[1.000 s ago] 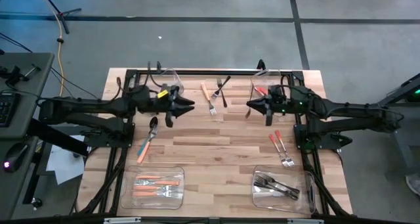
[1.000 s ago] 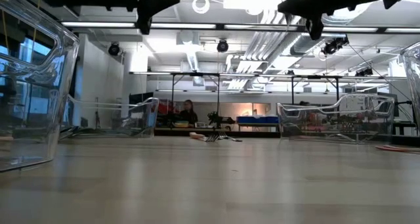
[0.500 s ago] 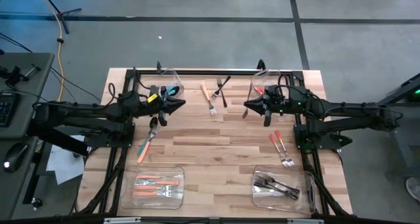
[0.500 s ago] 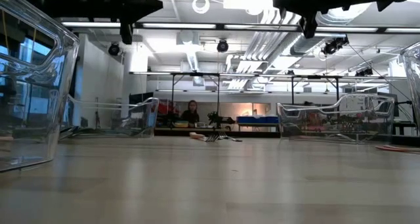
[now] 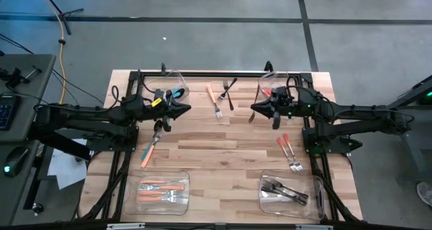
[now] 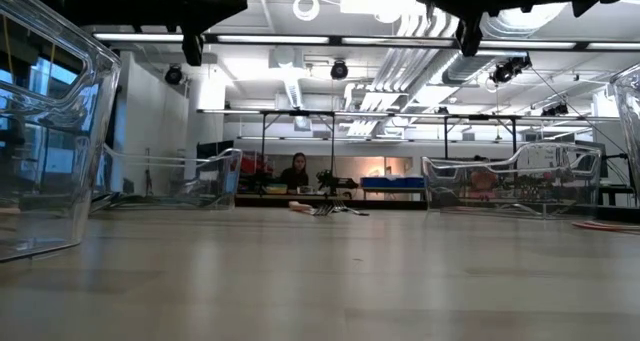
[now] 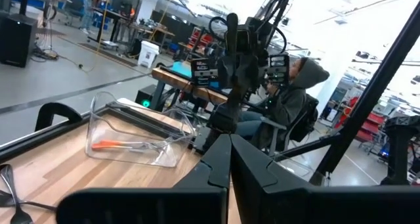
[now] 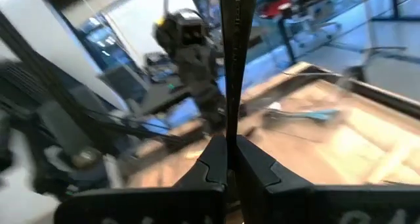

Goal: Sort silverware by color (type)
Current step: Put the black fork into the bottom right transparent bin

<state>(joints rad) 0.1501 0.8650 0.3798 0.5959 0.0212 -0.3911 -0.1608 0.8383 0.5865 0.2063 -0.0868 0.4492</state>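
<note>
Silverware lies loose on the wooden table: an orange-handled fork and black forks at the far middle, an orange-handled piece and a teal-handled one at the left, and two red-orange forks at the right. My left gripper hangs shut and empty above the table's far left part. My right gripper hangs opposite it on the right, shut on a thin dark utensil. Which kind of utensil it is does not show. My right gripper pinches the dark utensil's thin shaft between its two fingers, which point level toward the table's left. The shaft lies across the fingers and stands up well past them. It is lifted clear of the table.
Clear bins stand at the four corners. The far left bin has a teal piece, the far right bin a red-orange one. The near left bin has orange ones, the near right bin black ones. A person sits beyond the table.
My left gripper has drawn back toward the table's left edge, sunk a little and shut, with nothing between its fingers. My right gripper has stayed in place with the dark utensil.
</note>
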